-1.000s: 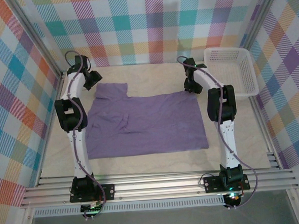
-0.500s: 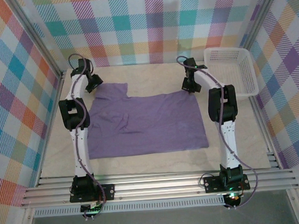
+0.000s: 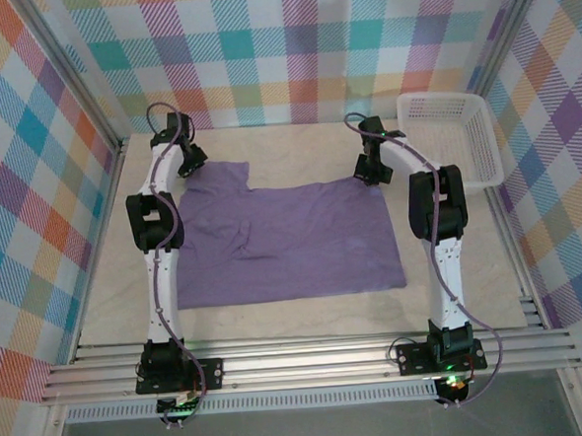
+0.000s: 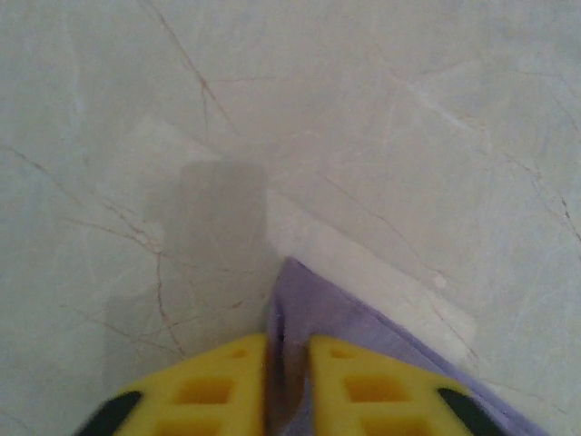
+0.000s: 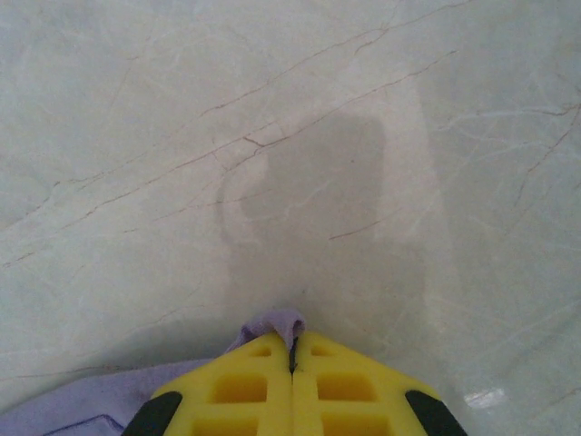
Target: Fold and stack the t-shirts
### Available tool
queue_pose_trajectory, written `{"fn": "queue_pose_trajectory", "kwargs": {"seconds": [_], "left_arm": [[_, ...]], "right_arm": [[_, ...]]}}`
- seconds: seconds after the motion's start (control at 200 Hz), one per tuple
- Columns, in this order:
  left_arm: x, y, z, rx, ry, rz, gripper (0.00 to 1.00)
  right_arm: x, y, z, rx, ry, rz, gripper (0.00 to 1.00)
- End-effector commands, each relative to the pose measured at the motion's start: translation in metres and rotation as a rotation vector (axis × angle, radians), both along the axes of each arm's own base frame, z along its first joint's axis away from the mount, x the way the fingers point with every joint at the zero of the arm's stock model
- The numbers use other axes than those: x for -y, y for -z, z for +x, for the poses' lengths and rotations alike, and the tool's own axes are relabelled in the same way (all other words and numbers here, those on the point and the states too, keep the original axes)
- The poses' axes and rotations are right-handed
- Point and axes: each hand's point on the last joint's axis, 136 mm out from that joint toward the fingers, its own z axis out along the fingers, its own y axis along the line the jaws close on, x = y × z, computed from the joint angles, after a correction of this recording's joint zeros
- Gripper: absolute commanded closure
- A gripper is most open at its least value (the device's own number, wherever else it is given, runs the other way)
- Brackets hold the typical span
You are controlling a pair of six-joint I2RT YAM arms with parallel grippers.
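left gripper (image 3: 191, 163): a second back it was open wider and sat further toward the left of the top view; now it's slid in over the shirt's upper-left corner and clamped down; its wrist cam shows purple cloth wedged in the thin slit between the yellow fingers (image 4: 218, 386)
right gripper (image 3: 369, 174): barely budged, parked at the upper-right corner; jaws have gone from part open to pressed right together, with a little nub of fabric poking out at the tips on its wrist cam; so it's pinching cloth too, I reckon, though it's a thin bite
t-shirt (image 3: 292, 240): middle of the table (image 3: 296, 144), spread mostly flat, one crease left of centre; hasn't shifted over the last second; far edge not lifted yet
basket (image 3: 483, 132): upper right of the top view, well apart from the shirt
what it means: both far corners look grabbed; to me that's the setup for the first fold, pulling the far edge toward the bottom of the frame; my worry is the right pinch slipping
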Motion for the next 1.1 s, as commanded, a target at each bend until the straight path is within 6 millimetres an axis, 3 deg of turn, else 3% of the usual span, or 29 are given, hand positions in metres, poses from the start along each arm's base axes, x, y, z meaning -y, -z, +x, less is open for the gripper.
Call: {"fn": "queue_pose_trajectory", "kwargs": {"seconds": [0.0, 0.02, 0.07, 0.26, 0.445, 0.6, 0.805, 0.9, 1.095], "left_arm": [[0.016, 0.015, -0.013, -0.074, 0.030, -0.038, 0.95], [0.017, 0.011, -0.011, -0.064, 0.030, -0.040, 1.00], [0.018, 0.001, -0.009, -0.041, 0.034, -0.043, 1.00], [0.038, -0.082, 0.007, 0.135, 0.094, -0.054, 1.00], [0.051, -0.148, -0.008, 0.233, 0.134, -0.071, 1.00], [0.047, -0.184, -0.047, 0.252, 0.132, -0.055, 1.00], [0.051, -0.207, -0.112, 0.266, 0.166, -0.085, 1.00], [0.056, -0.206, -0.142, 0.249, 0.195, -0.102, 1.00], [0.040, -0.200, -0.205, 0.215, 0.158, -0.037, 1.00]], "right_arm": [[-0.004, -0.009, -0.007, 0.001, -0.001, 0.022, 1.00], [-0.004, -0.011, -0.007, 0.005, -0.003, 0.024, 1.00], [-0.005, -0.013, -0.006, 0.012, -0.008, 0.024, 1.00], [-0.007, -0.029, -0.002, 0.064, -0.035, 0.040, 1.00], [-0.008, -0.044, -0.004, 0.098, -0.053, 0.051, 1.00], [-0.005, -0.057, -0.009, 0.131, -0.063, 0.044, 1.00], [-0.007, -0.074, -0.024, 0.157, -0.097, 0.066, 1.00], [-0.011, -0.080, -0.035, 0.152, -0.121, 0.095, 1.00], [-0.011, -0.086, -0.070, 0.142, -0.137, 0.131, 1.00]]}}
